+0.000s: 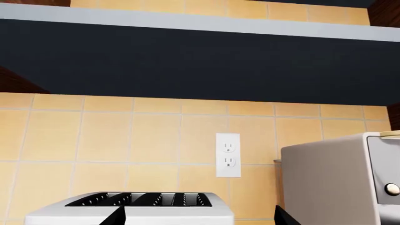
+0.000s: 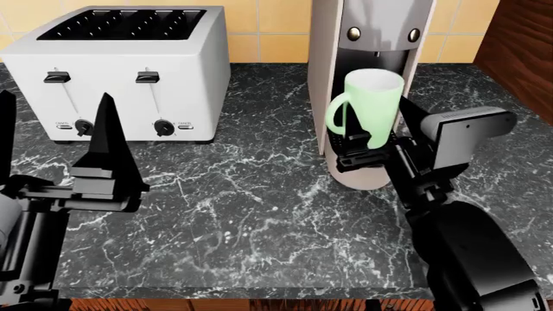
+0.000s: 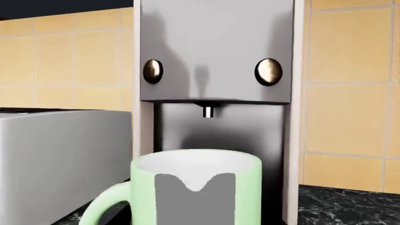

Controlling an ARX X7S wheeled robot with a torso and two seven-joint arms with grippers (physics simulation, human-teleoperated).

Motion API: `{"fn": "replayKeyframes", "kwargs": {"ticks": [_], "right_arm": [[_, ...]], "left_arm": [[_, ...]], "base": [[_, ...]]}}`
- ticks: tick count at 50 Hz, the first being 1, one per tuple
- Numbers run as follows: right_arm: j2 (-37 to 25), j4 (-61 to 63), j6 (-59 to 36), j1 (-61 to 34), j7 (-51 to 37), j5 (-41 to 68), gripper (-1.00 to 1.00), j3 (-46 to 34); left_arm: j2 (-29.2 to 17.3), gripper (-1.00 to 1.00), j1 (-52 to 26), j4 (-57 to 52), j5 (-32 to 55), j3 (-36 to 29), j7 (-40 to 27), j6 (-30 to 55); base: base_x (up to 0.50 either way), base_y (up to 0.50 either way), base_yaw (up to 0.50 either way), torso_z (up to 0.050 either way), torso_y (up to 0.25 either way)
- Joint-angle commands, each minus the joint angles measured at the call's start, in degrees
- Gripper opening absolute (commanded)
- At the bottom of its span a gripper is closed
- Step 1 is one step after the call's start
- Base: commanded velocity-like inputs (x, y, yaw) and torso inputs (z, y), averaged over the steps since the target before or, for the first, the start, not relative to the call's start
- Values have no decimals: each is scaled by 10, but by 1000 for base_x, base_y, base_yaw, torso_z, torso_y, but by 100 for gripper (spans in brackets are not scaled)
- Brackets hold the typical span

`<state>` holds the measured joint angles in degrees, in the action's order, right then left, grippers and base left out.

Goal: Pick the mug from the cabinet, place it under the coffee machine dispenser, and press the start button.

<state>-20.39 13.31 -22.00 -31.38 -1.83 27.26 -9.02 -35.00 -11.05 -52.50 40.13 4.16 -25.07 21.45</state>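
1. Mug (image 2: 373,107): pale mint green with a white inside, upright at center right of the head view, its loop handle pointing toward the frame's left. It sits in the dark recess of the tall beige-grey coffee machine (image 2: 333,78), at or just above the drip tray; I cannot tell whether it rests there.
2. My right gripper (image 2: 373,152) is clamped on the mug's lower body, approaching from the lower right of the frame. In the right wrist view a grey patch (image 3: 194,204), like a shadow, shows on the mug's near wall.
3. In that same view, the small metal spout (image 3: 207,111) hangs directly above the mug's open mouth, so the mug looks lined up under the dispenser.
4. Two round brass-colored buttons sit on the machine face above the mug, one left (image 3: 152,71), one right (image 3: 268,71). I judge that one is start, but cannot tell which.
5. My left gripper (image 2: 52,139) holds nothing, its dark fingers spread apart, at the frame's left in front of the white four-slot toaster (image 2: 129,71), well apart from the machine.
6. My right arm is the nearer one, and the buttons lie straight up from it.
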Motion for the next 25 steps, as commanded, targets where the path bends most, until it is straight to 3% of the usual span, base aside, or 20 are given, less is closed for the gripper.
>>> {"fn": "replayKeyframes", "kwargs": {"ticks": [1,7,25], "right_arm": [[-30,73,-118,47,-38,33,100,3],[-54,144,-180,85,-65,75,100,25],[-65,181,-216,84,-71,110,100,28]], "left_arm": [[-2,100,6,0,1,2,-1,-5],[-3,100,8,0,3,3,-2,-6],[-7,100,5,-3,9,0,-5,-6]], "base": [[0,0,0,0,0],[0,0,0,0,-3],[0,0,0,0,-1]]}}
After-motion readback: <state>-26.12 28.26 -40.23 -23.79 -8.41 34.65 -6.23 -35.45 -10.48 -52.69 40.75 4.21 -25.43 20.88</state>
